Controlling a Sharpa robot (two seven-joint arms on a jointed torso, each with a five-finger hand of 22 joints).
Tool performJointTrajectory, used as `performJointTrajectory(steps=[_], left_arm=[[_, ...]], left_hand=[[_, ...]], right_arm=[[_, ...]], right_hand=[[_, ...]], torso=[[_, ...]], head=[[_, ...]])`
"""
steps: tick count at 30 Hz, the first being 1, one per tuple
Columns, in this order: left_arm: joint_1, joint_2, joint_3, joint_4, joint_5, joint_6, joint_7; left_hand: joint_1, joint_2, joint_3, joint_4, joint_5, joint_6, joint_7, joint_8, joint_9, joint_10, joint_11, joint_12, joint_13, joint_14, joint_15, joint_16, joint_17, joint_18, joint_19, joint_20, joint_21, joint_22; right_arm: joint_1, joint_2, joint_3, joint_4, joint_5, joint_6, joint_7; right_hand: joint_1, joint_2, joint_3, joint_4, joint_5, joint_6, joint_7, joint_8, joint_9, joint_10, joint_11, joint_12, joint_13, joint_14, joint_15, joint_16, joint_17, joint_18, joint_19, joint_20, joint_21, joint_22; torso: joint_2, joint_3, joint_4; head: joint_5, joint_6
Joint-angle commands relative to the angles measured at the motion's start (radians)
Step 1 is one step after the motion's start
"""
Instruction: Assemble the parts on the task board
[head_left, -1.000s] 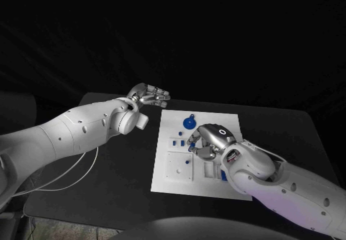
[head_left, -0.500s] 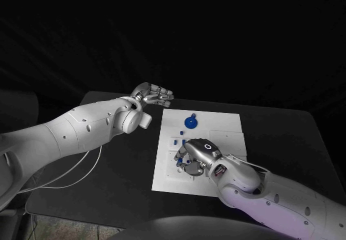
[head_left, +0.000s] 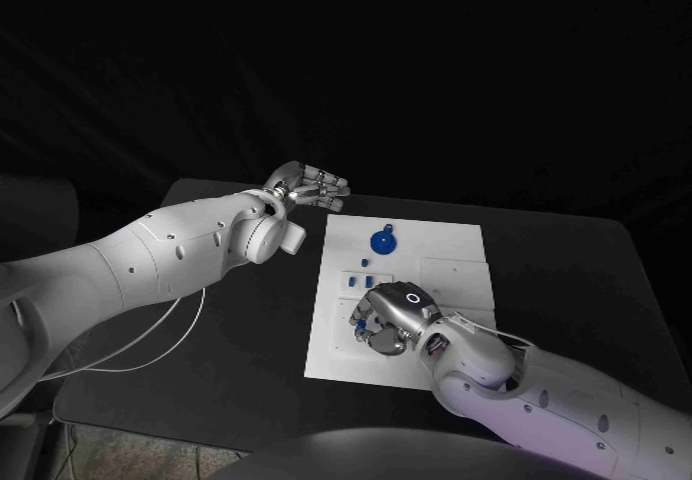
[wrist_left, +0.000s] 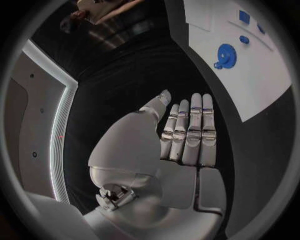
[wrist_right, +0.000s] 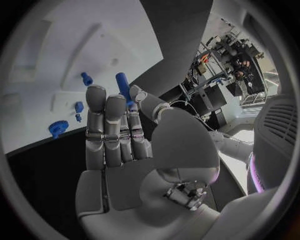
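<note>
The white task board (head_left: 447, 280) lies in the middle of the black table. A blue gear (head_left: 382, 243) sits at its far end, also seen as the gear (wrist_left: 225, 54) from the left wrist. Small blue parts (head_left: 368, 265) stand near the board's left edge. My right hand (head_left: 387, 318) hovers over the board's near left area. In the right wrist view it (wrist_right: 119, 130) pinches a blue peg (wrist_right: 123, 86) between thumb and a finger. My left hand (head_left: 307, 187) is held off the board's far left corner with its fingers (wrist_left: 187, 132) straight, holding nothing.
Two small blue parts (wrist_right: 86, 78) and a small gear (wrist_right: 57, 127) lie on the board (wrist_right: 56, 45) beyond the right hand. Pale recessed blocks (head_left: 454, 270) take up the board's right half. A white cable (head_left: 159, 345) hangs beside the left arm over the table (head_left: 245, 340).
My right hand has moved from the board's middle toward its near left part and turned. The left hand has stayed almost where it was.
</note>
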Motion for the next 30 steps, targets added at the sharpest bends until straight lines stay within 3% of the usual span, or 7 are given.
performJointTrajectory(steps=[1,30], left_arm=[[0.000,0.002,0.000,0.003,0.002,0.013,0.006],[0.000,0.005,0.000,0.003,0.002,0.019,0.005]], left_hand=[[0.000,0.009,0.000,0.006,0.002,0.009,0.001,0.000,0.000,-0.003,-0.001,-0.004,-0.001,-0.003,0.003,-0.004,0.000,-0.007,0.000,0.000,0.005,-0.001],[-0.001,0.009,0.000,0.007,0.003,0.008,0.001,0.000,0.000,-0.003,-0.001,-0.004,-0.001,-0.003,0.003,-0.004,0.000,-0.008,-0.001,0.000,0.008,-0.007]], right_arm=[[-0.001,0.003,-0.004,-0.005,-0.029,-0.002,-0.001],[-0.010,0.029,-0.016,-0.058,-0.055,-0.014,-0.032]], right_hand=[[0.012,0.011,-0.003,-0.003,0.003,0.006,0.000,0.001,-0.001,0.073,-0.045,0.006,0.010,0.002,-0.006,-0.005,0.001,0.012,0.037,-0.008,-0.004,0.001],[0.007,0.011,0.004,-0.010,0.003,0.008,0.000,0.001,-0.003,0.075,-0.045,0.006,0.010,0.003,-0.007,-0.007,0.007,0.013,0.038,-0.008,-0.004,0.012]], torso=[[0.000,0.0004,0.0003],[-0.001,0.0004,-0.0005]], head=[[0.002,-0.003],[0.011,-0.010]])
